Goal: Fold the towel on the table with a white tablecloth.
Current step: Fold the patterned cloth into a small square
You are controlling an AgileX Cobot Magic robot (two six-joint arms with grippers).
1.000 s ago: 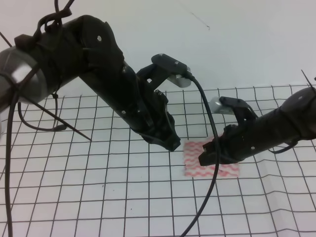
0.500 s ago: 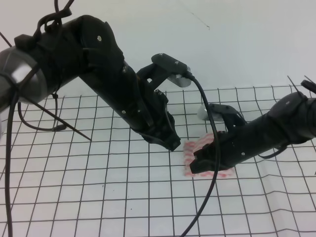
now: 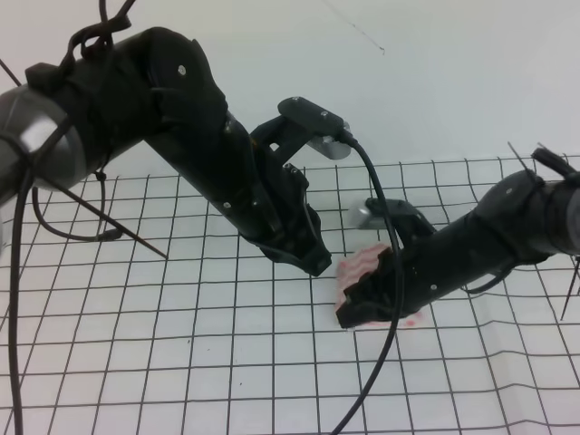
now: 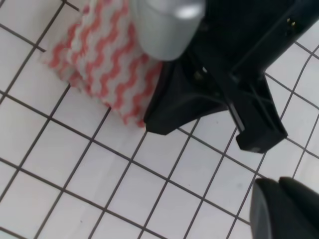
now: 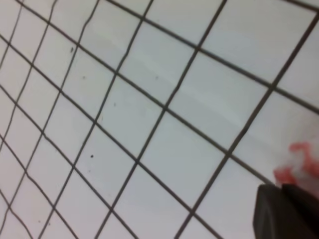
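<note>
The towel [image 3: 364,263], pink-red wavy stripes on white, lies on the white tablecloth [image 3: 181,344] of the table, just right of centre. My right gripper [image 3: 352,308] is shut on the towel's edge and holds it lifted over the towel's left part. A strip of towel shows behind it. My left gripper [image 3: 314,264] hovers shut just left of the towel, touching nothing. The left wrist view shows the towel [image 4: 99,59] bunched under the right gripper [image 4: 152,122]. In the right wrist view only a pink corner [image 5: 299,164] shows beside a fingertip [image 5: 279,211].
A black cable [image 3: 385,272] hangs from the left arm across the towel and the right gripper. Thin black rods [image 3: 100,213] stick out at far left. The tablecloth is wrinkled at the right [image 3: 535,335]. A white wall [image 3: 435,82] stands behind the table.
My right gripper has moved left and slightly down, carrying the towel's right edge over towards its left edge. Less towel lies flat now. The left arm has not moved.
</note>
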